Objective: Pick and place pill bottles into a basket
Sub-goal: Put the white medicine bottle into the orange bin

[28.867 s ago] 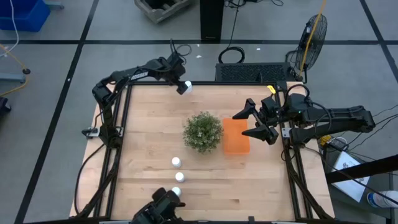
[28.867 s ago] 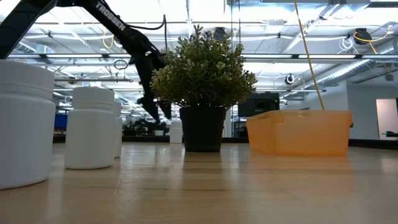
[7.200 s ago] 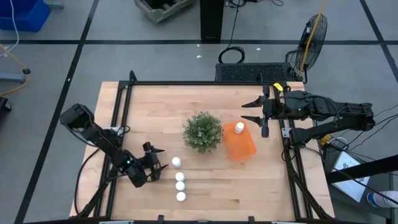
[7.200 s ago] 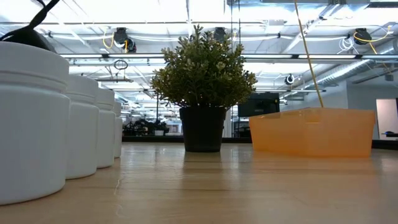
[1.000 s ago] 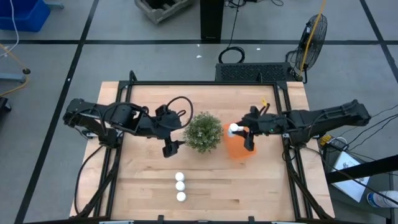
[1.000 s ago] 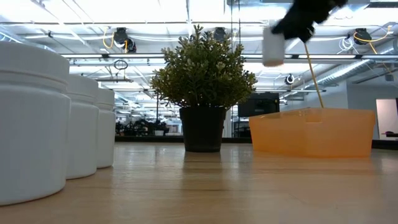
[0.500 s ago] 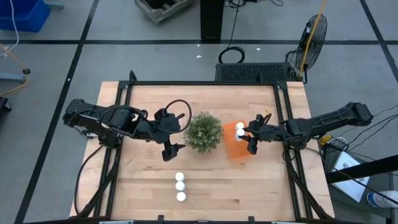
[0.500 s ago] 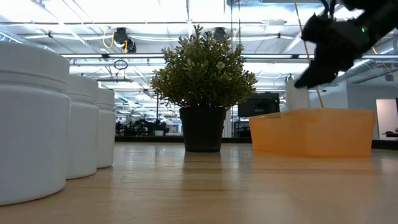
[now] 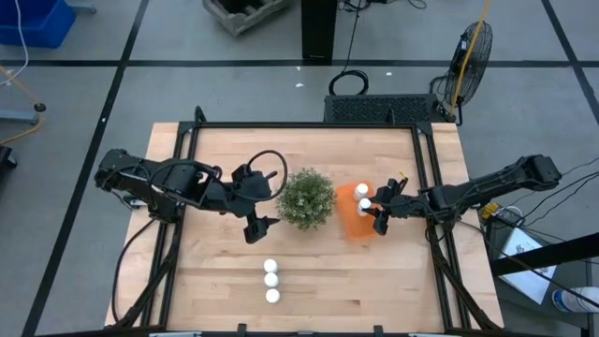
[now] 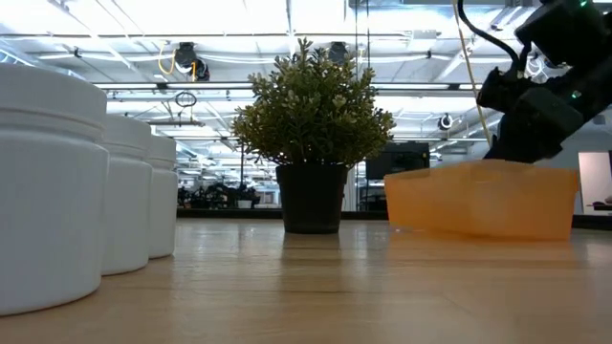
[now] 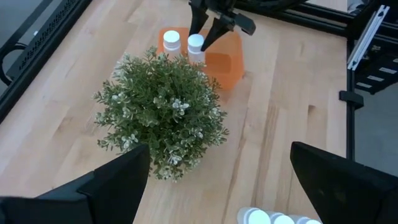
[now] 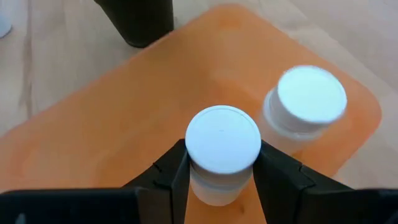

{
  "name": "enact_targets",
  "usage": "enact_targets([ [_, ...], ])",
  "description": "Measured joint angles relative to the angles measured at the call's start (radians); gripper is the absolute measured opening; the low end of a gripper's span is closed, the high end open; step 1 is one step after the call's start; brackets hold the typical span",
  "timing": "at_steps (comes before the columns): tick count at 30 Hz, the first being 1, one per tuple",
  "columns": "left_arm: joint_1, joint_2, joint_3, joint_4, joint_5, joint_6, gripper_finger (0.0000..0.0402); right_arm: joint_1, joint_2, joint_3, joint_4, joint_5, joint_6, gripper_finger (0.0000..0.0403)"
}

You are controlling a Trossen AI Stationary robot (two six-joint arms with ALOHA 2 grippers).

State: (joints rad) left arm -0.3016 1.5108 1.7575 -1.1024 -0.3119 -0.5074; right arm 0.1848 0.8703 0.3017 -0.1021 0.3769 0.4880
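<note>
The orange basket (image 9: 353, 223) stands right of the bushy plant (image 9: 305, 198). One pill bottle (image 9: 360, 190) stands upright in its far part. My right gripper (image 9: 372, 212) reaches down into the basket, shut on a second pill bottle (image 12: 222, 144). Three more pill bottles (image 9: 271, 280) stand in a row on the table near the front edge. My left gripper (image 9: 255, 217) hovers open just left of the plant, holding nothing. In the low view the basket's wall (image 10: 483, 201) hides both bottles inside. My right gripper pinches the bottle's body just under the white cap (image 12: 219, 188) between its two fingers, one on each side. The fingers (image 12: 277, 177) come from above, slanting in from the table's right. The bottle sits upright, low inside the basket beside the other bottle (image 12: 308, 102).
The plant's dark pot (image 10: 309, 196) stands between the two arms. A black metal frame (image 9: 299, 124) borders the wooden table. Bare tabletop lies near the far edge and at the near right.
My right gripper has gone down from above the basket into it, carrying the pill bottle upright and staying shut on it. The bottle now stands low inside the basket, beside the one that was there.
</note>
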Motion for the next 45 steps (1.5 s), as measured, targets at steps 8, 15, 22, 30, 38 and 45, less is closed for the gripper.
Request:
enact_targets([
  [8,-0.002,0.0,0.0,0.0,0.045,-0.004,0.0392,-0.002,0.0,-0.012,0.034,-0.027,-0.03,0.0149],
  [15,-0.002,0.0,0.0,0.0,0.049,0.0,0.0392,-0.002,-0.013,-0.011,0.034,-0.068,0.059,0.0282],
  [22,-0.003,0.0,0.0,0.0,0.051,0.03,0.0392,-0.002,-0.047,0.101,-0.077,-0.096,0.021,0.0289],
  [30,-0.011,0.0,0.0,-0.001,0.052,0.035,0.0392,-0.002,-0.04,0.329,-0.294,-0.092,-0.115,0.0259],
  [38,-0.052,0.023,0.0,-0.055,0.218,0.043,0.0392,-0.001,-0.024,0.556,-0.4,-0.094,-0.175,0.0253],
  [45,-0.24,0.12,-0.001,-0.154,0.209,0.104,0.0392,0.007,0.01,0.71,-0.465,-0.147,-0.195,0.0253],
])
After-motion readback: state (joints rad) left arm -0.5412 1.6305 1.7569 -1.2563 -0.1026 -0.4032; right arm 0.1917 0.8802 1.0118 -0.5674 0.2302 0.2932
